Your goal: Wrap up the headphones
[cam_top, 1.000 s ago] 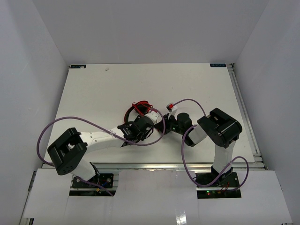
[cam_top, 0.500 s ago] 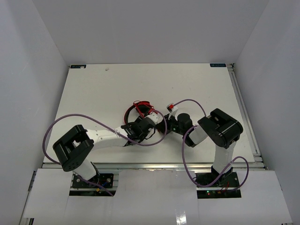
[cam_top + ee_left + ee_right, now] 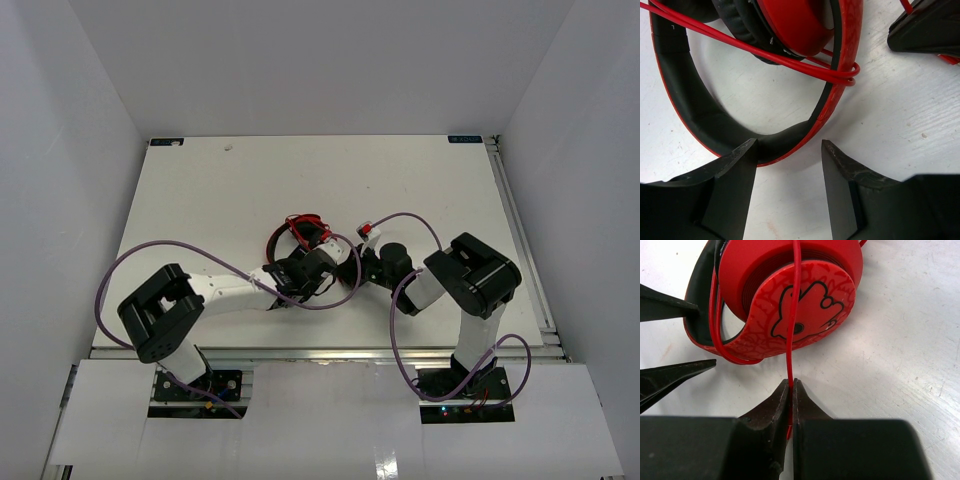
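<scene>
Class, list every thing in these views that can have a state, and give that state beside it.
headphones, lying on the table, cord looped partly round them
cord, drawn straight, pinched by the right gripper
left gripper, open, at the headband, gripping nothing
right gripper, shut on the cord

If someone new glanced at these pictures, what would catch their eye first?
The red headphones lie mid-table where both arms meet. In the right wrist view, the right fingers are shut on the thin red cord stretched over the cartoon-printed earcup. The left fingers stand open around the headband.
</scene>
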`<state>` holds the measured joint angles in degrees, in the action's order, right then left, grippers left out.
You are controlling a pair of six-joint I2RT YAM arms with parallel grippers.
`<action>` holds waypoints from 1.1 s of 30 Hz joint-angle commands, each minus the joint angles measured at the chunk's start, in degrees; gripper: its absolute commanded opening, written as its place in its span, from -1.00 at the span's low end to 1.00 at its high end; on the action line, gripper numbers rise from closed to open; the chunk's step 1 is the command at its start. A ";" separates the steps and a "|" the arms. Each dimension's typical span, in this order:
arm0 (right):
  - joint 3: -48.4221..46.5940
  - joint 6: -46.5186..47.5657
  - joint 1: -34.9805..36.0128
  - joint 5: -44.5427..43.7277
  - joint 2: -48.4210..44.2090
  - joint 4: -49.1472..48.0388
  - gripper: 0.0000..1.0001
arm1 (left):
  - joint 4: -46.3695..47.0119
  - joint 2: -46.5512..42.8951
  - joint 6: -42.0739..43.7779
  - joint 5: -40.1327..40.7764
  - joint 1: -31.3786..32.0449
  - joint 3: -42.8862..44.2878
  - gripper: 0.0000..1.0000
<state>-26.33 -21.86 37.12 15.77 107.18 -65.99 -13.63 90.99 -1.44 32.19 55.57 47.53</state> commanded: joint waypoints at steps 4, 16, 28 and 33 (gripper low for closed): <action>1.01 1.82 -0.30 -0.48 -1.37 1.40 -0.85 | 0.10 -1.59 3.72 4.20 0.22 0.91 0.33; 1.59 2.33 -0.30 -0.65 -2.38 1.48 -0.85 | 5.28 -1.40 7.11 -1.97 -1.48 -1.09 0.14; 2.29 3.61 -0.30 -0.86 -4.40 2.68 -0.85 | 5.49 -3.78 9.32 -15.03 -7.23 -0.54 0.10; 3.00 4.57 -0.30 -1.21 -6.28 3.72 -0.85 | 4.65 -2.58 8.17 -16.44 -7.73 -0.02 -0.40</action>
<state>-24.53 -19.79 37.12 15.18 103.66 -63.05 -9.20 89.27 7.65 18.49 48.28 46.22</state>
